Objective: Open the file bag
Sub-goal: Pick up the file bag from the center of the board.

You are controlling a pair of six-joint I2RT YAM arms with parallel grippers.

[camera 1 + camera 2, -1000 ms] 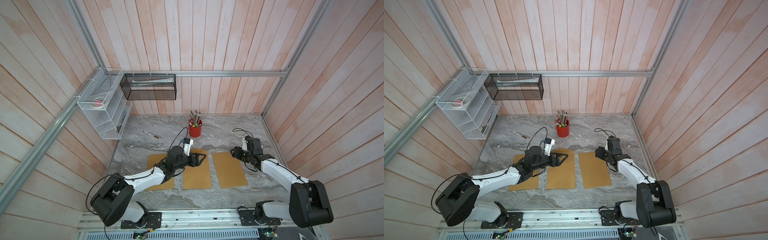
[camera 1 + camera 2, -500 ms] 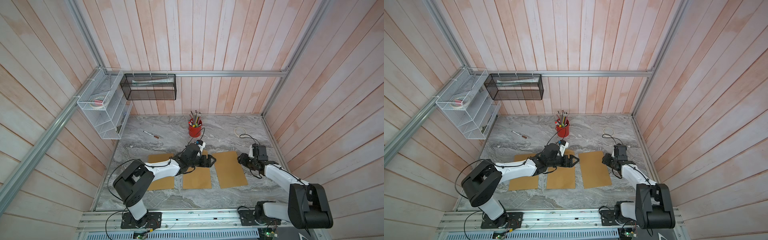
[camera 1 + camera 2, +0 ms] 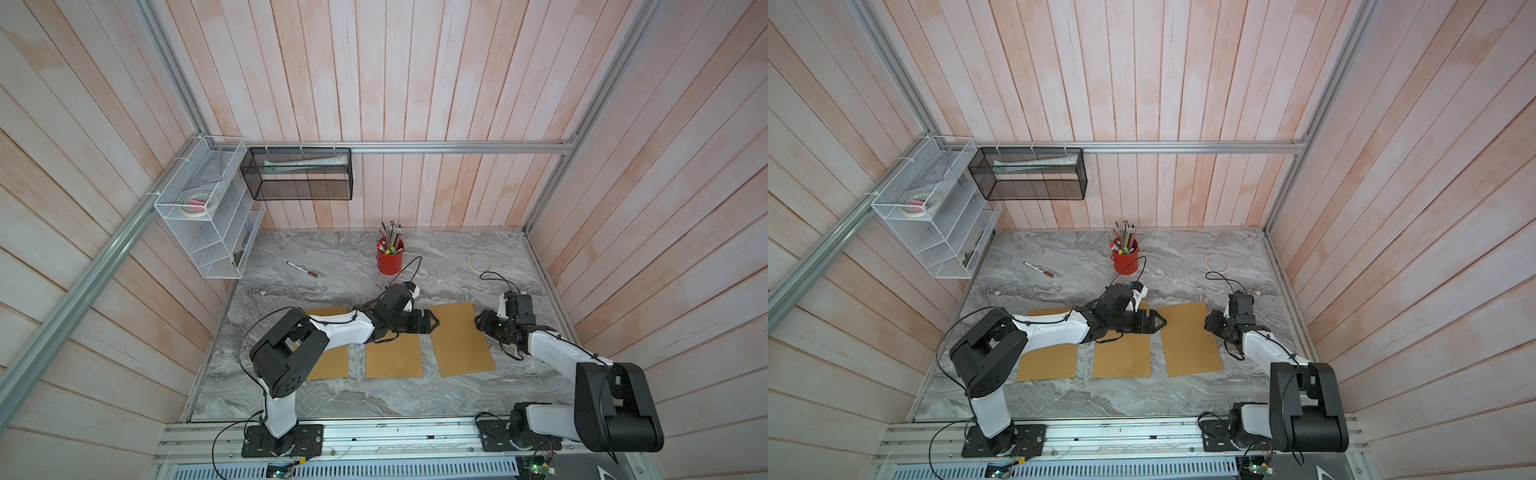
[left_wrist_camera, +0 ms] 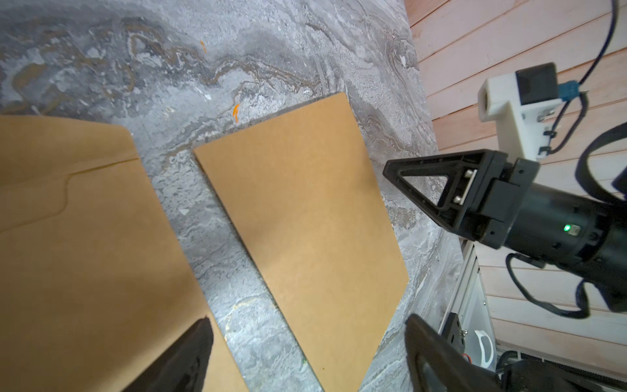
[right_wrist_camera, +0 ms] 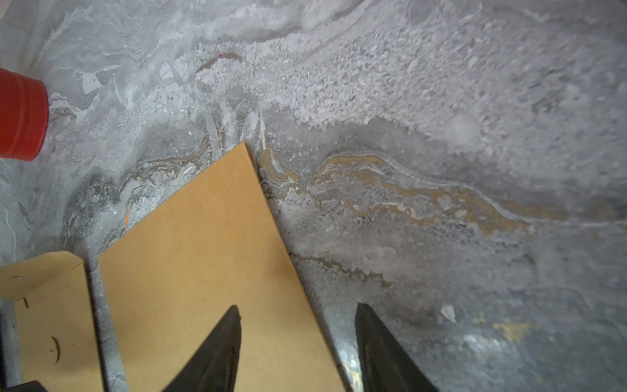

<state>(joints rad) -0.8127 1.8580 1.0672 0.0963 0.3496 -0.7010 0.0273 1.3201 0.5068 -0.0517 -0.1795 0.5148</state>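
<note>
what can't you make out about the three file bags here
- Left file bag: far end hidden under the left arm, both top views.
- Middle file bag: far end mostly covered by the left gripper, both top views.
- Right file bag: no flap or clasp visible in any view.
- White shelf contents: too small in top views.

- The left file bag (image 3: 328, 363), brown paper, is lying flat.
- The middle file bag (image 3: 394, 357) is lying flat just beside it, flap side up.
- The right file bag (image 3: 461, 340) is lying flat, plain side up.

Before me, left file bag (image 3: 330, 363), middle file bag (image 3: 394, 357) and right file bag (image 3: 461, 345) lie abreast; pencil cup (image 3: 390, 262) at twelve o'clock, tape roll (image 3: 470, 262) at two.
</note>
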